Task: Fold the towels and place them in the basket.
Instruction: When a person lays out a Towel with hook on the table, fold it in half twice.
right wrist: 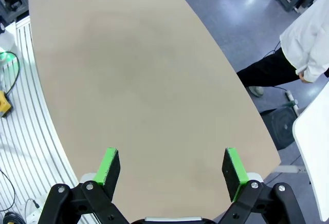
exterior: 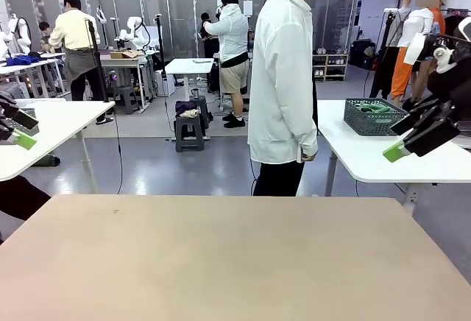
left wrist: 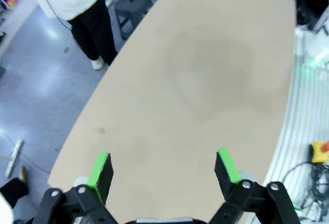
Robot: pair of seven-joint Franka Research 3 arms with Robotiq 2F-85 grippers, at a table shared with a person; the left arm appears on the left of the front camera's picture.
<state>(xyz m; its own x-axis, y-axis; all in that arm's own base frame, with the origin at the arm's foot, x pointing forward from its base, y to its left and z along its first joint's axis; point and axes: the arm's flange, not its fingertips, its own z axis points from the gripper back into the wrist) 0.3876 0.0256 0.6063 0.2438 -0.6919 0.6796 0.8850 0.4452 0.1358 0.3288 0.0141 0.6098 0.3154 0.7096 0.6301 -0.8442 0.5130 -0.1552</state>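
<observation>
We judge the step in hand to be the ready stance before any folding. The left gripper [left wrist: 163,165] hangs high over the left side of the tan table [exterior: 235,262], and the right gripper [right wrist: 170,161] hangs high over its right side. On both, the green-padded fingers are spread wide with nothing between them. We cannot tell from here where the towels are. A dark grey lattice basket [exterior: 374,117], probably the one meant, stands well apart on the white side table [exterior: 346,152] at far right. Something green lies in it, too small to identify. A person [exterior: 283,78] stands at the far edge of the tan table, near its middle, arms hanging. To do this step well, we hold both arms outboard and raised so the person has the whole surface for laying cloth. We descend only once a towel lies flat, and then we take two corners along one edge with the fingers at the same spread. The far edge runs just in front of the person, so we reach short of it. The near edge borders cable runs and a ribbed floor strip in the wrist views, so we avoid sweeping low there. The middle of the tan table gives ample room for folding strokes, but the basket lies beyond the right edge.
</observation>
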